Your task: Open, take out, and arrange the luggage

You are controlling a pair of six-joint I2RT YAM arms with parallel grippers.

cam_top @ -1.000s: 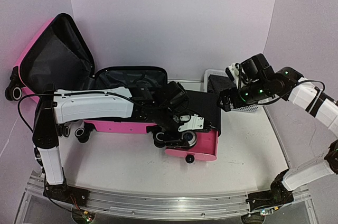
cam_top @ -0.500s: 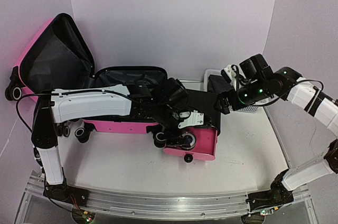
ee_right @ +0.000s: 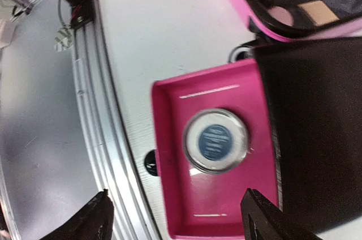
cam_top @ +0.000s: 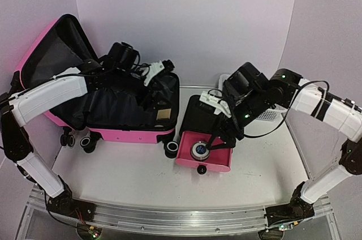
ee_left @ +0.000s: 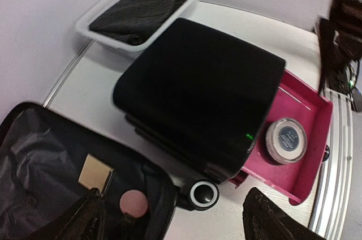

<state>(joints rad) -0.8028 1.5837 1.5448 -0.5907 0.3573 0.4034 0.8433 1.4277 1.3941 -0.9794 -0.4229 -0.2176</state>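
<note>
Nearest to us, a pink drawer (cam_top: pixel 220 161) sticks out of the near side of the black cabinet (cam_top: pixel 198 116). A round tin (cam_top: pixel 199 149) with a blue top sits in the drawer. A black knob (cam_top: pixel 202 170) is on the drawer's front. The right gripper (ee_right: pixel 175 195) hangs over the drawer, just in front of the cabinet. Its jaws are spread wide and we see nothing in them.

The luggage (cam_top: pixel 130 133) lies just left of the cabinet, with one wheel (cam_top: pixel 169 149) by the cabinet's near left corner. It is open and black inside. Its lid (cam_top: pixel 51 59) is tipped up, far off to the cabinet's left.

The left gripper (ee_left: pixel 172 195) is over the open luggage, left of the cabinet and farther back. Its jaws are wide apart too and hold nothing.

A white basket (ee_left: pixel 99 12) with a black cloth (ee_left: pixel 138 5) in it sits behind the cabinet.
</note>
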